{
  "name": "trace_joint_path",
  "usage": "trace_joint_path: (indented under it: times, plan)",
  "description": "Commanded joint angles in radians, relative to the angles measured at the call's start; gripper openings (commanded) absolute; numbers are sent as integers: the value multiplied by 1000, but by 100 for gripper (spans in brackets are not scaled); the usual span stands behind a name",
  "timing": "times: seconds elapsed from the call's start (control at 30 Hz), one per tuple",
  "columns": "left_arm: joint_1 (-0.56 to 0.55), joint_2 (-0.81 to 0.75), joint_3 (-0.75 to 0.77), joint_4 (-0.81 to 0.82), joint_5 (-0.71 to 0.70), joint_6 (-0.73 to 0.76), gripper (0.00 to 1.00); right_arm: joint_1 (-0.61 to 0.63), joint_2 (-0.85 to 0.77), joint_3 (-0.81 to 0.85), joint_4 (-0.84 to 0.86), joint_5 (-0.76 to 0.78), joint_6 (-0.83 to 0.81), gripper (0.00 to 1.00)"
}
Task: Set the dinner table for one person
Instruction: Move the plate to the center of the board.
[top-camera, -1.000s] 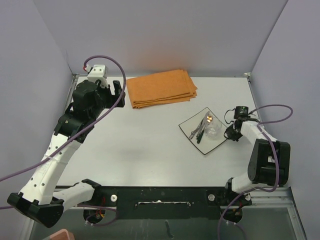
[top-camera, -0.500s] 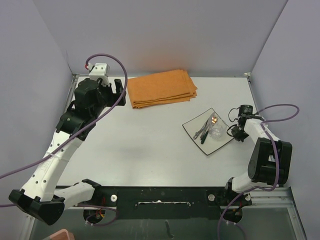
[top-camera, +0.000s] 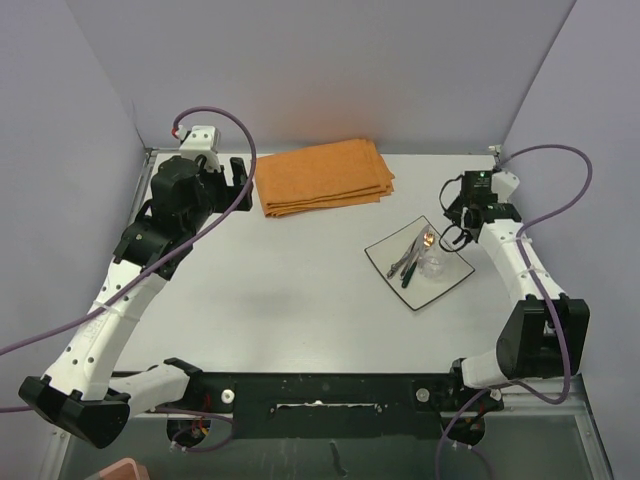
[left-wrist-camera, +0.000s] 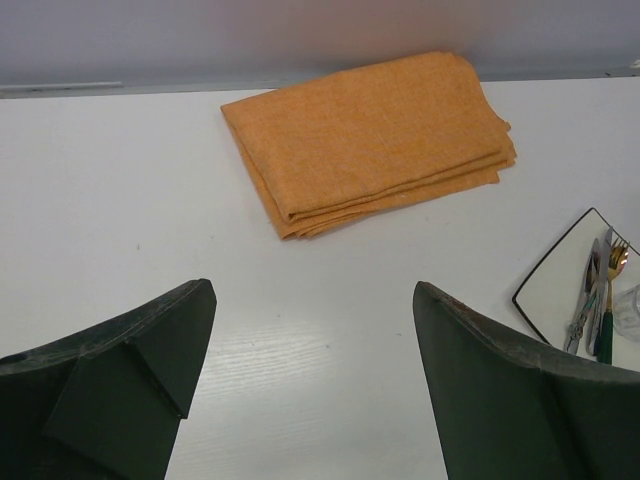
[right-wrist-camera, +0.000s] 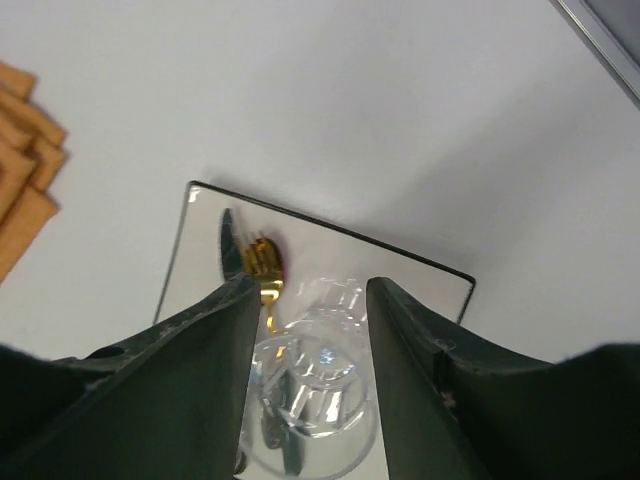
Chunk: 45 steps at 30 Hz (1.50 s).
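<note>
Under both arms, the dinner table (top-camera: 290, 290) fills my screen: a flat, matte white-grey top with thin metal edging (right-wrist-camera: 600, 45), boxed in on three sides by plain lavender-grey walls (top-camera: 330, 70). I see the left pincer (left-wrist-camera: 312, 300) spread wide with nothing between its dark fingers, hanging over bare tabletop. Ahead of it and slightly to its right lies a folded orange cloth (left-wrist-camera: 365, 135), flat on the table near the back wall. The right pincer (right-wrist-camera: 310, 290) stands part-way open and grips nothing that I can see; it hangs above the corner of a square white plate (top-camera: 420, 296) with a dark rim. Looking down through its fingers, I make out a clear glass (right-wrist-camera: 315, 400) standing on the plate directly below. Just to the left of the glass lies a gold fork (right-wrist-camera: 265, 262), among other cutlery I cannot tell apart. Bare tabletop surrounds the plate, which sits well apart from the cloth.
</note>
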Motion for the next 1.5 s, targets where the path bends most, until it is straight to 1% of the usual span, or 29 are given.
trace_joint_path:
  times: [0.0, 0.03, 0.1, 0.17, 0.2, 0.23, 0.27, 0.3, 0.33, 0.47, 0.5, 0.53, 0.67, 0.8, 0.97, 1.13, 1.47]
  plan:
    - [-3, -14, 42, 54, 8, 6, 80, 117, -61, 76, 115, 30, -143, 47]
    - [-4, -18, 38, 53, 7, 6, 80, 146, -64, 75, 161, -28, -189, 47]
    - [-4, -24, 28, 52, 7, 3, 80, 183, -41, 90, 237, -229, -270, 47]
    - [-4, -27, 20, 53, 6, -1, 80, 234, 17, 132, 220, -378, -322, 44]
    - [-4, -28, 15, 55, 5, -4, 80, 269, 48, 155, 197, -405, -347, 41]
    - [-4, -31, 11, 58, 5, -6, 79, 308, 76, 169, 178, -429, -374, 29]
    - [-4, -34, 6, 60, 4, -8, 78, 350, 111, 181, 152, -443, -398, 13]
    - [-4, -38, 0, 61, 1, -12, 75, 380, 130, 187, 133, -443, -416, 1]
    - [-4, -41, -7, 63, -1, -16, 72, 401, 142, 184, 126, -461, -436, 0]
    - [-4, -58, -34, 68, -2, -32, 54, 455, 182, 157, 111, -557, -476, 0]
    - [-4, -62, -39, 69, -2, -36, 50, 474, 200, 165, 92, -562, -486, 0]
    - [-4, -63, -42, 69, -2, -39, 49, 486, 221, 179, 71, -572, -501, 0]
    - [-5, -65, -41, 71, -3, -48, 49, 539, 278, 198, 9, -539, -527, 0]
    - [-6, -65, -33, 72, -7, -48, 49, 551, 313, 189, -15, -542, -519, 0]
    - [-6, -58, -23, 72, -7, -48, 49, 570, 360, 171, -58, -494, -509, 0]
    - [-6, -54, -8, 74, -8, -46, 49, 569, 386, 145, -63, -456, -500, 0]
    - [-5, -40, 11, 66, -10, -37, 49, 548, 474, 216, -103, -364, -473, 0]
